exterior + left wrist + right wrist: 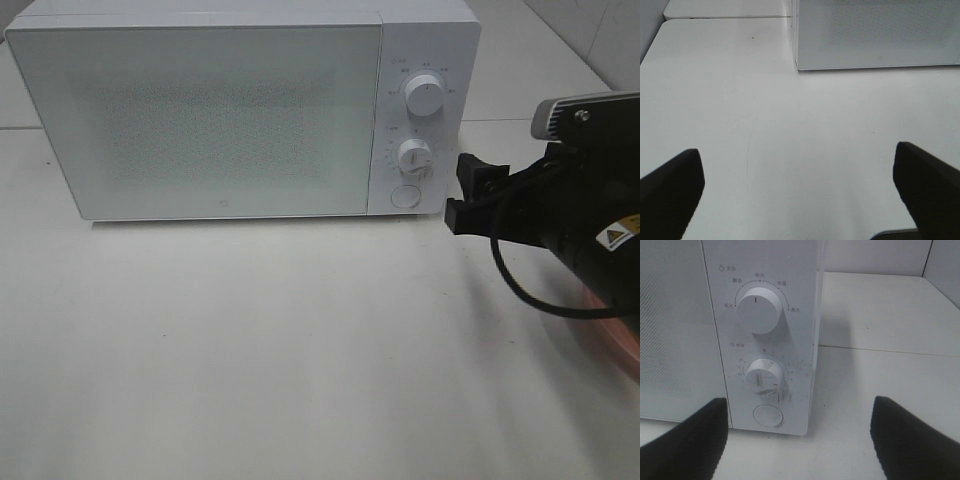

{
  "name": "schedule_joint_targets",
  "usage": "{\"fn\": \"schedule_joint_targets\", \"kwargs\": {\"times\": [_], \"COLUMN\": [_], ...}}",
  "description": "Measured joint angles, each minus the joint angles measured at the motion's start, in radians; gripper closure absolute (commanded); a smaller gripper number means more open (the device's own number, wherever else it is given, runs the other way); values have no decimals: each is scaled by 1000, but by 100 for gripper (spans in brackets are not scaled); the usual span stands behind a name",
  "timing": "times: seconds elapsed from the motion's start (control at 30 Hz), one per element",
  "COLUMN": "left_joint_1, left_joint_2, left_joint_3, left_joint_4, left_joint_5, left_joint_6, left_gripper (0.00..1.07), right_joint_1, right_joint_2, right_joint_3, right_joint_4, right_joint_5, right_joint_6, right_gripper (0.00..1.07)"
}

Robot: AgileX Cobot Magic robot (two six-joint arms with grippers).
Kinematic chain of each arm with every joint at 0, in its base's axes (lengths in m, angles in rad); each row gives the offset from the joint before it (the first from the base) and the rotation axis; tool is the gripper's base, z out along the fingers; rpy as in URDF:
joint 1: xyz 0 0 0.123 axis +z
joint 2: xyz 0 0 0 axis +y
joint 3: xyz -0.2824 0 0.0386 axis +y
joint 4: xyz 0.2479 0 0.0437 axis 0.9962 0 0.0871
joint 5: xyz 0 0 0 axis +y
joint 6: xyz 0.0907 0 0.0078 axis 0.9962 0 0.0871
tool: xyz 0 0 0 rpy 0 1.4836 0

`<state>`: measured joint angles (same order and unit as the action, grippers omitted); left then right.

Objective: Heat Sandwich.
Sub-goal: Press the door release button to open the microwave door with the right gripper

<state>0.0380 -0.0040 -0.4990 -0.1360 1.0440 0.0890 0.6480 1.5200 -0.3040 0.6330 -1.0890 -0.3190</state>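
Exterior high view: boxy white microwave oven (220,110) at the far side of the white table (250,350), door closed. The black right gripper (462,192) sits just right of its control panel, jaws spread wide, nothing between them. In the right wrist view it faces the round white button (767,416) below two dials. Sandwich not visible; only the round pink plate's rim (615,335) shows under the right arm. The left gripper (800,195) is wide open over bare table.

surface: white table (250,350) | on it: white microwave (220,110), pink plate (622,345)
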Motion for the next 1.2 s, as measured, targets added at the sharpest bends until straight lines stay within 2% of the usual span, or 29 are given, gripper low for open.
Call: {"fn": "schedule_joint_targets", "kwargs": {"times": [0.2, 0.43, 0.9, 1.03, 1.17, 1.2], "left_joint_1": [0, 0, 0, 0, 0, 0], "left_joint_2": [0, 0, 0, 0, 0, 0], "left_joint_3": [0, 0, 0, 0, 0, 0], "left_joint_4": [0, 0, 0, 0, 0, 0], "left_joint_5": [0, 0, 0, 0, 0, 0], "left_joint_6": [0, 0, 0, 0, 0, 0], "left_gripper": [10, 10, 10, 10, 10, 10], "right_joint_1": [93, 158, 166, 166, 166, 166], "right_joint_2": [142, 232, 279, 279, 279, 279], "right_joint_3": [-5, -52, -76, -76, -76, -76], "right_joint_4": [100, 179, 191, 191, 191, 191], "right_joint_5": [-109, -111, -114, -114, -114, -114], "right_joint_6": [1, 1, 7, 94, 353, 353], "right_gripper": [31, 31, 31, 31, 33, 33]}}
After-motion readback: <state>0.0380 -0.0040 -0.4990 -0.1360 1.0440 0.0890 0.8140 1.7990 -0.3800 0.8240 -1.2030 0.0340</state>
